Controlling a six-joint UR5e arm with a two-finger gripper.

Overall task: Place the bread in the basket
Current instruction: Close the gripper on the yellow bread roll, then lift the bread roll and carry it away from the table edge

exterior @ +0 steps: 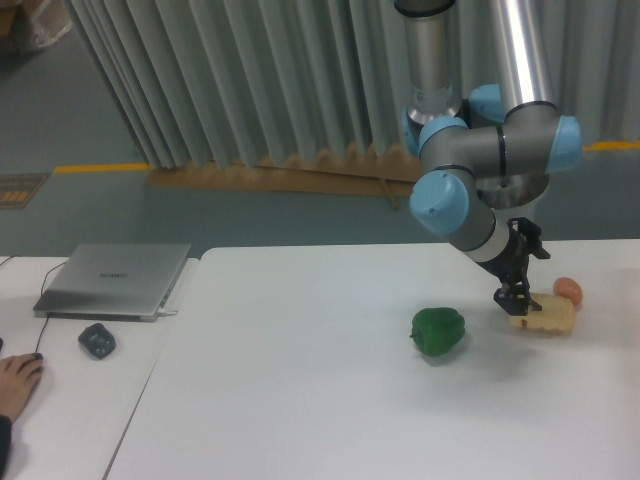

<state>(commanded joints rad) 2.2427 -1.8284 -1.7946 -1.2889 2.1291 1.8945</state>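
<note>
The bread (548, 316), a pale yellow-beige loaf, lies on the white table (320, 400) at the right. My gripper (518, 298) hangs tilted well above the loaf's left end, its dark fingers clear of the top. The fingers are too small and dark to show whether they are parted. No basket is in view.
A small orange-brown egg-shaped object (567, 290) sits right behind the bread. A green pepper (438, 331) lies left of it. On the adjoining left table are a laptop (115, 279), a dark mouse (97, 340) and a person's hand (15, 382).
</note>
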